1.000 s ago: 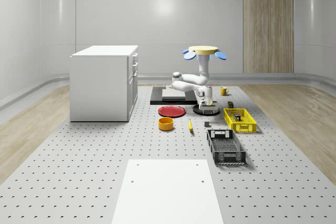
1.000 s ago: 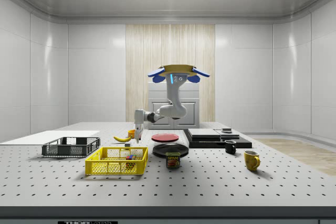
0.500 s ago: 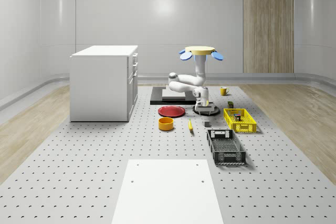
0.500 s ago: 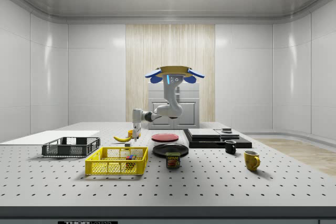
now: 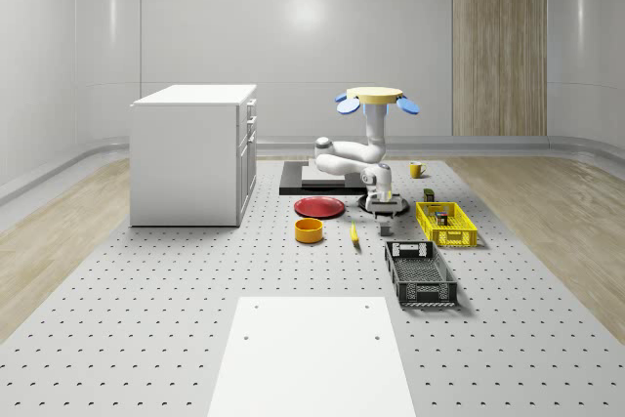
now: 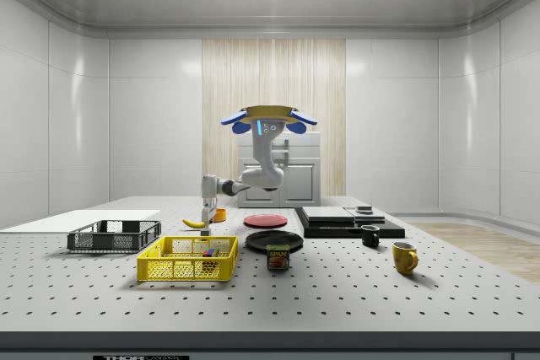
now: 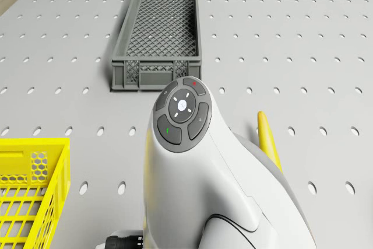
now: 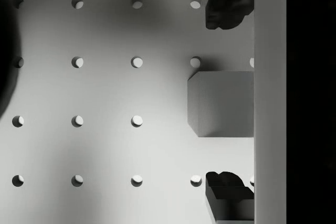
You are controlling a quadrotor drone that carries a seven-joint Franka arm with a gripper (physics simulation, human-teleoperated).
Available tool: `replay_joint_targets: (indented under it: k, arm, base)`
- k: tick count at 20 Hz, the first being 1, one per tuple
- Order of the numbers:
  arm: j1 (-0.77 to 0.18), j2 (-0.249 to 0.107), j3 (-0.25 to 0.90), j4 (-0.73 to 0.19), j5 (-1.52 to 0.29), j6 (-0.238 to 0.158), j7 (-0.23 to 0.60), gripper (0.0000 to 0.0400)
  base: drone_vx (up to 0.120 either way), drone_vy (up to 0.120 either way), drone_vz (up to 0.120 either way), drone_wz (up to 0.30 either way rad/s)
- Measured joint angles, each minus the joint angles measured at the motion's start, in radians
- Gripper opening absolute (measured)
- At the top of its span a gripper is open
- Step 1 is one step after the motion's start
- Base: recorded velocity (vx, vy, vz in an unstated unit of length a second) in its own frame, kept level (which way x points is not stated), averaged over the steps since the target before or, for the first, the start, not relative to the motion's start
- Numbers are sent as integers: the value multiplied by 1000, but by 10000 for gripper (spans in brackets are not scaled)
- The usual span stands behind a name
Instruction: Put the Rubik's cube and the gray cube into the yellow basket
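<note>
Whole-scene view, drone point(image 5: 378, 97): hovers over the table point(image 5: 146, 319), behind the black plate.
Basket point(image 5: 445, 224): yellow, just beside the gray crate point(image 5: 420, 271).
Gripper point(image 5: 385, 217): spread wide, straddling the gray cube point(image 8: 220, 104) on the table.

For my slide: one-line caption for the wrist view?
Open gripper poised above the gray cube on the perforated table.

A red plate point(image 5: 319, 207), an orange bowl point(image 5: 309, 230), and seemingly a banana point(image 5: 354, 233) flank a dark crate point(image 5: 419, 272).
</note>
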Motion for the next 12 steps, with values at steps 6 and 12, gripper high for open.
replay_joint_targets:
  k: [6, 12]
  arm:
    - [0, 0, 0, 0, 0, 0, 0, 400]
    - [-7, -1, -45, 9, -42, 16, 1, 400]
  base:
    - [87, 0, 0, 0]
    - [0, 0, 0, 0]
